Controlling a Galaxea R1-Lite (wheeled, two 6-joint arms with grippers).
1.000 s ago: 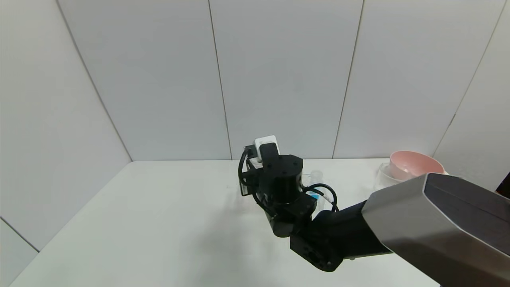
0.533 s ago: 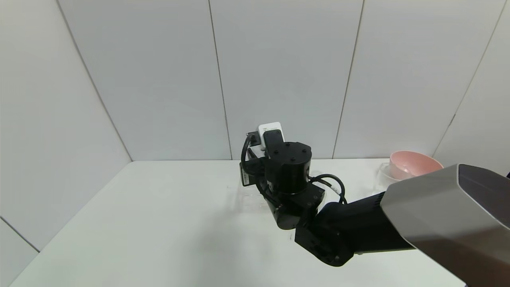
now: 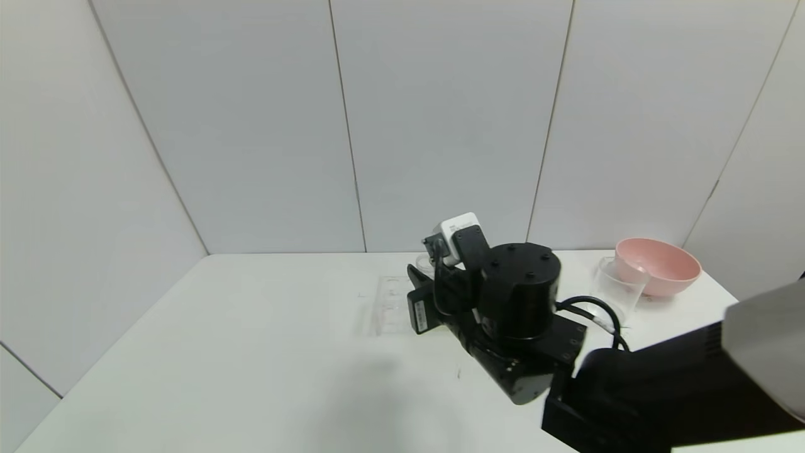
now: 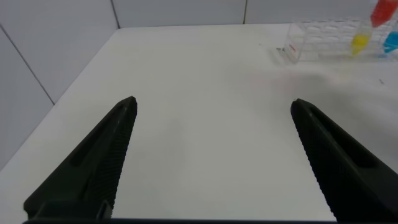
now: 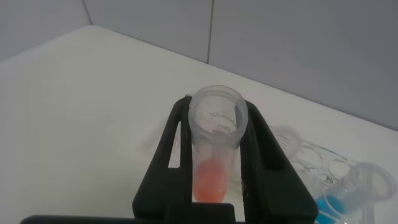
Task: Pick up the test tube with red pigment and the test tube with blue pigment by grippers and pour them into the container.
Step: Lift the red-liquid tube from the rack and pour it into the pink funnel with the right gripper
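The right hand (image 5: 217,168) was clenched on the test tube with red pigment (image 5: 214,149). The tube stood upright between the two black fingers (image 5: 168,168), one on each side, with its open mouth above the fingers and the orange-red liquid down low between them. In the head view the right arm reached over the middle of the white worktop (image 3: 251,352), and the big black wrist hid the hand and the tube. The clear tube rack (image 3: 390,302) lay on the worktop, just to the left of that wrist. The test tube with blue pigment (image 5: 351,196) stood in the rack, near the held red tube and a little to one side of it. From the left wrist view the rack (image 4: 323,40) was far across the worktop, with a yellow-liquid tube (image 4: 359,42) in it, the blue tube (image 4: 392,42) just beside that one, and the red tube (image 4: 379,14) up higher than both. The container (image 3: 619,286), a small clear beaker, stood to the right of the rack, well apart from it, on the far side of the right arm. It touched, or almost touched, a pink bowl (image 3: 657,264) at the worktop's right back corner. The left hand (image 4: 214,155) hung over a bare part of the worktop, well apart from the rack. Its fingers (image 4: 99,155) were spread wide and nothing was between them.
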